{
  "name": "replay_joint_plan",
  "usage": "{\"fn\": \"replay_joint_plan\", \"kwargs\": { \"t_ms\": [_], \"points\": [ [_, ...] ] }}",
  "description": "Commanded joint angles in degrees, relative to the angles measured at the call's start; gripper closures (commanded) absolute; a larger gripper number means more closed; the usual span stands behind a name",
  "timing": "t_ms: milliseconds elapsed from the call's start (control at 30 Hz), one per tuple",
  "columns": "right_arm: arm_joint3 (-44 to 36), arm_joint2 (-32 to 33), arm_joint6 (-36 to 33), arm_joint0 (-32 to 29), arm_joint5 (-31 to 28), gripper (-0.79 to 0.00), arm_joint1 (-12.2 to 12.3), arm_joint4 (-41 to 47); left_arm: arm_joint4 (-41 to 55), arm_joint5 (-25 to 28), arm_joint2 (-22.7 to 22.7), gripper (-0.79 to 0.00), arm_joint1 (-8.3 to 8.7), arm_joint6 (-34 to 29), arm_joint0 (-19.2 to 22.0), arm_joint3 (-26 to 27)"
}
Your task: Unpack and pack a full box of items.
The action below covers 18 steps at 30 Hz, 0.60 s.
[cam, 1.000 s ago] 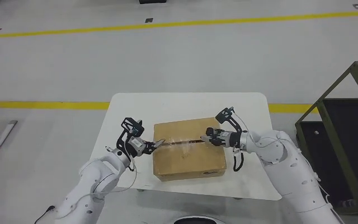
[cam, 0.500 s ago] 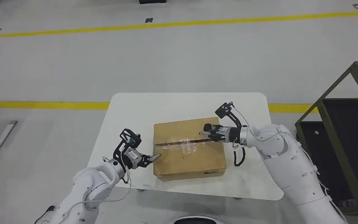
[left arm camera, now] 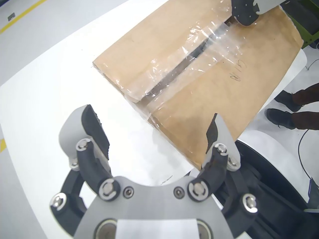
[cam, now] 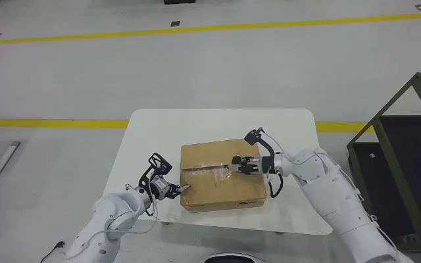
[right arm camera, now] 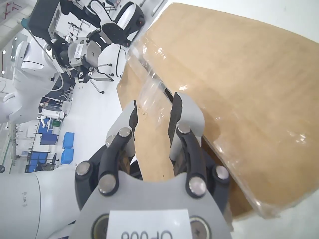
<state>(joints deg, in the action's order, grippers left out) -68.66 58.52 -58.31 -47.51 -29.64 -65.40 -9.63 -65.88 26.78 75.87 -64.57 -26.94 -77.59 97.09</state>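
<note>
A brown cardboard box [cam: 220,181] lies on the white table [cam: 289,125], its top seam covered by wrinkled clear tape [left arm camera: 179,63]. The flaps stand slightly apart along the seam. My left gripper [cam: 179,190] is open just off the box's near-left corner, empty; in the left wrist view the left gripper [left arm camera: 154,128] faces the taped end of the box [left arm camera: 199,58]. My right gripper [cam: 235,166] rests on the box top over the seam, narrowly open. In the right wrist view the right gripper [right arm camera: 154,115] straddles the tape [right arm camera: 149,88].
A dark green metal rack [cam: 388,144] stands on the floor right of the table. White table surface lies free behind the box and to its left. The box's front side is close to the table's near edge.
My right gripper has slid along the box top from the right end toward the middle of the seam. My left gripper has drawn back from the seam's left end to the box's near-left corner.
</note>
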Motion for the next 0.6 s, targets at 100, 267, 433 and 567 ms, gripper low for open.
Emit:
{"fn": "replay_joint_plan", "kwargs": {
  "t_ms": [100,267,433,567],
  "points": [
    [3.57,-2.41,0.55,1.58,0.69,-0.348,-0.78,0.76,-0.28,-0.79,-1.0,-0.785,-0.1,-1.04,1.35,-1.44],
    [5.47,-3.95,0.78,3.17,0.88,-0.351,-1.33,0.63,-0.79,-1.16,-1.58,-0.785,-0.12,-0.95,2.09,-2.04],
    [6.5,-3.48,0.19,3.58,1.21,-0.369,-1.1,0.67,-1.49,-1.77,-1.87,-0.785,-0.1,-0.56,2.22,-2.3],
    [6.03,-3.24,-0.09,3.25,1.71,-0.382,-0.91,0.77,-1.66,-2.03,-1.9,-0.785,-0.06,-0.33,2.1,-2.28]
  ]
}}
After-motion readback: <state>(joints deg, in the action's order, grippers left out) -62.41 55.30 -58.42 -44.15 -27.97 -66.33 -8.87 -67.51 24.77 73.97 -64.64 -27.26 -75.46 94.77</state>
